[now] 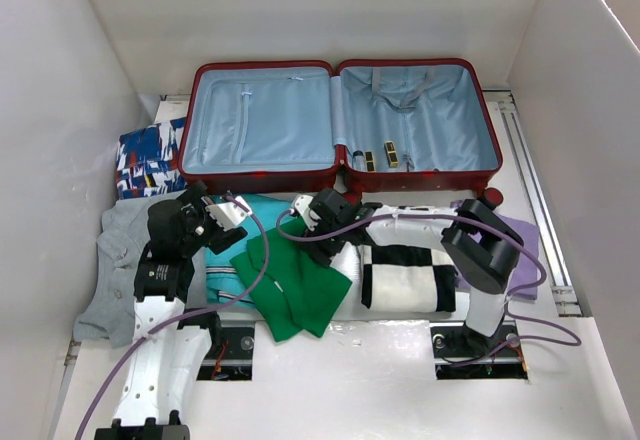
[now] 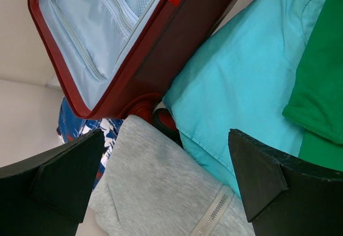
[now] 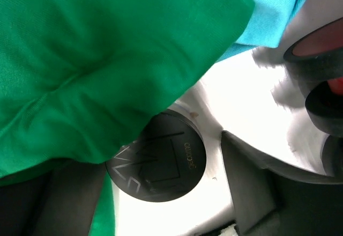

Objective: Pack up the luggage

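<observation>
From above, the luggage (image 1: 262, 176) lies open flat at the far side of the tabletop (image 1: 400, 380), its two pale blue halves facing up, with a few small dark and gold items (image 1: 372, 159) in the right half. Both claws sit just in front of its near wall. The left claw (image 1: 205, 205) is by the left corner and the right claw (image 1: 318, 232) is nearer the middle hinge. Clothes cover the space around them: a grey garment (image 1: 112, 270), a turquoise shirt (image 1: 228, 265), a green garment (image 1: 292, 290), a black-and-white striped garment (image 1: 402, 276), a lilac cloth (image 1: 522, 236) and a patterned blue cloth (image 1: 145, 158).

The left wrist view shows what the overhead view cannot. The left claw (image 2: 167, 185) stands released, with its black fingers (image 2: 64, 177) wide apart and nothing between them. It hangs over the zipped grey garment (image 2: 155, 193). The luggage corner (image 2: 155, 59) and one of its wheels (image 2: 167, 122) lie just beyond, beside the turquoise shirt (image 2: 241, 86).

The right wrist view shows something seen in neither other view — a black round disc (image 3: 161, 163) with printed lettering on the white tabletop (image 3: 241, 102), half under the green garment (image 3: 107, 59). The right claw (image 3: 161, 190) is released, its fingers straddling the disc with a gap on one side. A luggage wheel (image 3: 316, 48) sits at the right edge.
</observation>
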